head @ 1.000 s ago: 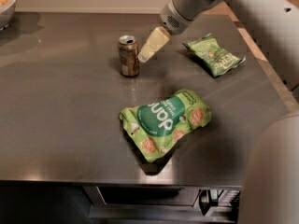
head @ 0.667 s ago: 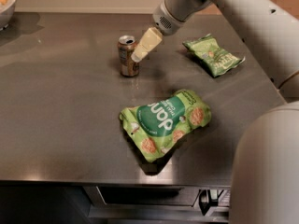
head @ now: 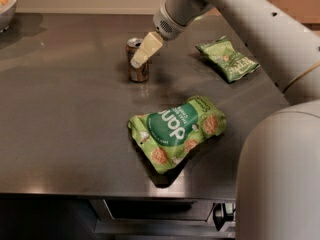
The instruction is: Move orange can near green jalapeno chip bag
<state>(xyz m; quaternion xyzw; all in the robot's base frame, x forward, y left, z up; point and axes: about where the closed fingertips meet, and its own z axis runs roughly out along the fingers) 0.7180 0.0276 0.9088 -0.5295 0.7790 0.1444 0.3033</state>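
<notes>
The orange can (head: 139,73) stands upright on the steel counter (head: 65,109), left of centre toward the back. The green jalapeno chip bag (head: 228,59) lies flat at the back right, well apart from the can. My gripper (head: 138,59) hangs from the arm that reaches in from the upper right. It sits right at the can's upper part and covers some of it. Whether it touches the can does not show.
A larger green snack bag (head: 176,131) with big white letters lies in the middle front, between the can and the counter's front edge. A bowl (head: 7,6) stands at the back left corner. My own arm's body fills the right side.
My gripper has moved left and a little down, from beside the can to over its upper part. The can and both bags have not moved.
</notes>
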